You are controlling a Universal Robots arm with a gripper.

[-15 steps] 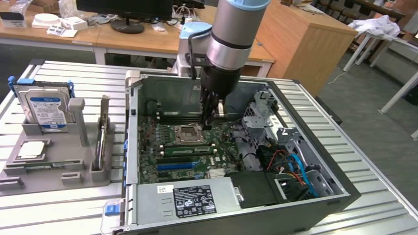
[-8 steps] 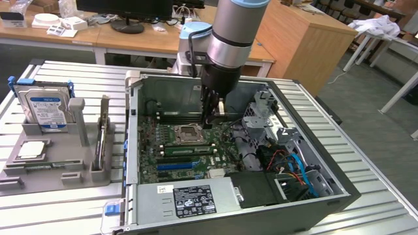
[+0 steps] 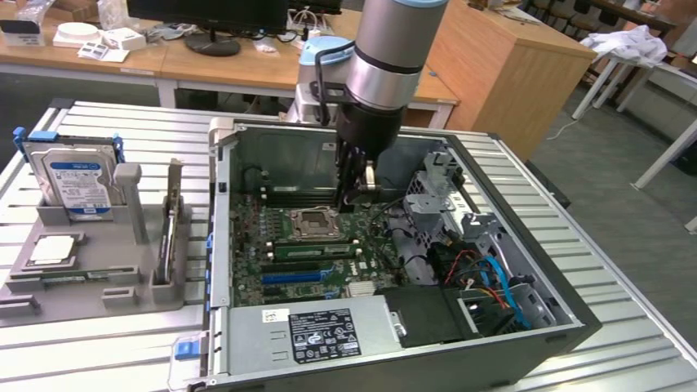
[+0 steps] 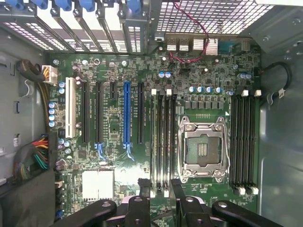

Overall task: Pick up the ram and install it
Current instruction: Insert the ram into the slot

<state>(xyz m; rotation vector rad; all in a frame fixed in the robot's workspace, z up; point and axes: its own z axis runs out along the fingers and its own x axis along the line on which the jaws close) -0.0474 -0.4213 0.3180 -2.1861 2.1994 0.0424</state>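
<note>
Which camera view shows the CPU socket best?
The wrist view: the CPU socket lies whole and square-on, its metal frame clear. The exterior view shows the CPU socket at a slant, from farther away.

A ribbed metal table (image 3: 98,351) stood on a grey floor (image 3: 621,171). Beyond its far edge ran a light wooden desk (image 3: 120,61) bearing a black monitor stand (image 3: 212,42) and small white boxes (image 3: 104,37). Toward the exterior view's right stood a wooden cabinet (image 3: 501,73), and past it a crumpled white cloth (image 3: 626,45) lay above white table legs (image 3: 665,155). The light was even.
</note>
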